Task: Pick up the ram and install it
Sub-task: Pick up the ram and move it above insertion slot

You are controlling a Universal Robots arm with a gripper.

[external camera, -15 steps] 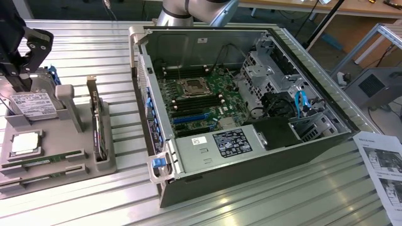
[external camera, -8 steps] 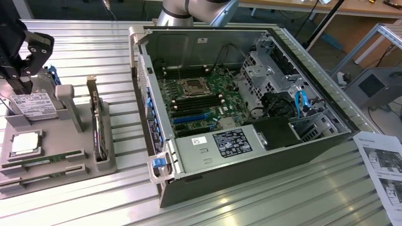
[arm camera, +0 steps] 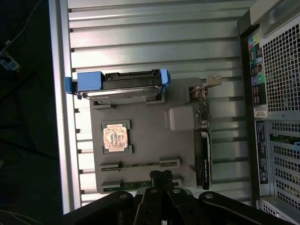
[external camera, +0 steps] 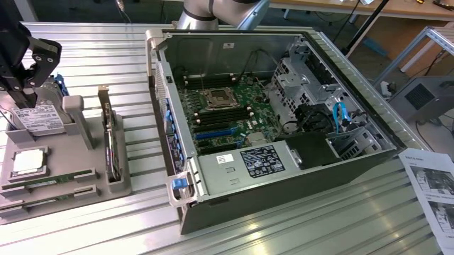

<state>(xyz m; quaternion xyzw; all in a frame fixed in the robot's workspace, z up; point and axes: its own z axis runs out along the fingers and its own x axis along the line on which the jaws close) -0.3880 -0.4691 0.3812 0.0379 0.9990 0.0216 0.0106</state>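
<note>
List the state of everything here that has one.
gripper, shut, empty, above the tray.
ram, seated in a tray slot, not picked up.
second ram stick, likewise in its slot.
computer case, on its side, panel off.
motherboard slots, appear empty.

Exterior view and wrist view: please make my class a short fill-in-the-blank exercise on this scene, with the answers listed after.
1. The hand hangs over the tray with its fingers ___.
2. The hard drive sits in a ___ carrier.
3. On the tray, the processor lies between the hard drive and the ___.
4. The printed sheet lies at the exterior view's ___.
Answers: shut; blue; ram; right.
</note>
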